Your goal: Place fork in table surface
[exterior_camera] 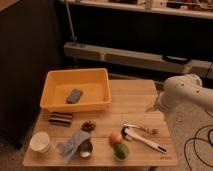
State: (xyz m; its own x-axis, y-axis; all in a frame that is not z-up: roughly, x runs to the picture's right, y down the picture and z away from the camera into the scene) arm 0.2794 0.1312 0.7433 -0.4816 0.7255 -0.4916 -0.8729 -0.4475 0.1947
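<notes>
While the fork [140, 128] is laid flat on the front right of the desk [131, 100], a white-handled utensil [146, 143] is seen just beside it. The gripper [154, 106] is held over the desk's right edge, apart from the fork, fingers spread with nothing gripped.

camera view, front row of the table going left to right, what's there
cup → bag → orange → fork; the end effector is behind this row, at the table's right edge
</notes>
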